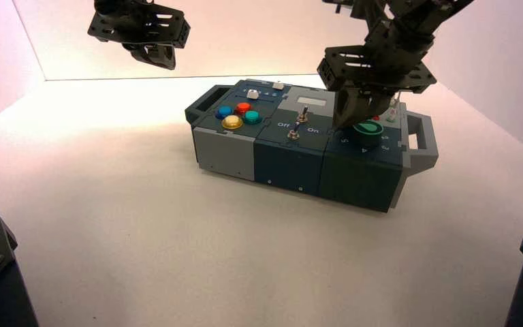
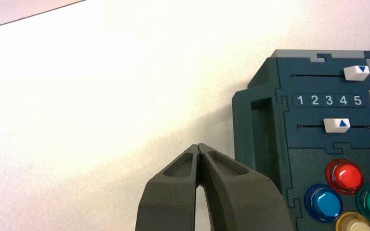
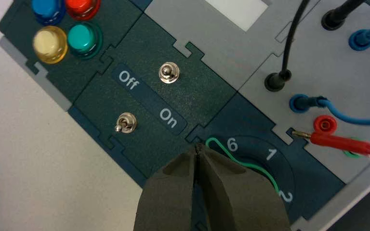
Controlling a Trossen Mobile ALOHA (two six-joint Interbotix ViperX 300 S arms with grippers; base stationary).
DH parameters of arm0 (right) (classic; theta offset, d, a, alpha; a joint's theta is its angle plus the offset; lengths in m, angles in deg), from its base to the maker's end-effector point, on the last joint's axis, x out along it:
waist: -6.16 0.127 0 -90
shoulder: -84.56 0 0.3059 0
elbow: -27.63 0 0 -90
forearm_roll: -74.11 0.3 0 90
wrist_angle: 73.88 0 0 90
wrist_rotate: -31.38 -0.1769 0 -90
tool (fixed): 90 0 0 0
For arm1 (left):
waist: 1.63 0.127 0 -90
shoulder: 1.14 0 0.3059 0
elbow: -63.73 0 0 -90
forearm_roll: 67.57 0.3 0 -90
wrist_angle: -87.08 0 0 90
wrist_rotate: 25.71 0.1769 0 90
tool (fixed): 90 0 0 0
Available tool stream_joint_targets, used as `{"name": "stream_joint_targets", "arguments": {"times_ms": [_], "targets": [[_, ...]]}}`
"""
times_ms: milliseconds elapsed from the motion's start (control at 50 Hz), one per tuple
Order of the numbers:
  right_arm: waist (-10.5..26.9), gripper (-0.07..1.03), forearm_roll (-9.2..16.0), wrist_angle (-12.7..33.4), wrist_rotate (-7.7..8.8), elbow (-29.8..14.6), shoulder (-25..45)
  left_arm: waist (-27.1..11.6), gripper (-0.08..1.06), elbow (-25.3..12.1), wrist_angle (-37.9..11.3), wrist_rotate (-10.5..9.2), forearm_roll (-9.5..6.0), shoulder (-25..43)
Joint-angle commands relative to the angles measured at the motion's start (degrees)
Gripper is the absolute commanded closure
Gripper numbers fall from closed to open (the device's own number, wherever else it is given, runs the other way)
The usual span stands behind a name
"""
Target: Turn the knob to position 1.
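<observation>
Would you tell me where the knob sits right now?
In the high view, the knob sits at the box's right end, right of the toggle switches, directly beneath the right end effector.

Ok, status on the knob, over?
Right gripper shut, tips down over the knob. Left gripper shut, parked high off the box. Digit 1 visible; pointer hidden by fingers.

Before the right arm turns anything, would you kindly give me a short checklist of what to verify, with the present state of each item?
1. Right end effector over the knob: ok, directly above it.
2. Right fingertips together: ok, nothing held.
3. Knob gripped: not ok, fingers closed above it, not around it.
4. Pointer direction: cannot tell, the end effector hides it.
5. Digit 1 visible on the dial: ok, between 6 and 2.
6. Left end effector out of the way: ok, raised left of the box, closed.
</observation>
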Motion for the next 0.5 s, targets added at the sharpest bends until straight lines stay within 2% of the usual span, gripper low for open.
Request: {"name": "stream_joint_targets", "arguments": {"times_ms": [20,500], "targets": [[0.2,0.99,-0.2,-0.4,0.09,-1.8,0.1,-0.1,1.0,-1.4,0.2,0.09,0.09,-0.8],[-1.9,0.99,-1.6,-0.4,0.0,-2.8,0.0,-0.2,1.0,-1.5,0.0,0.09,0.09,-0.8]]}}
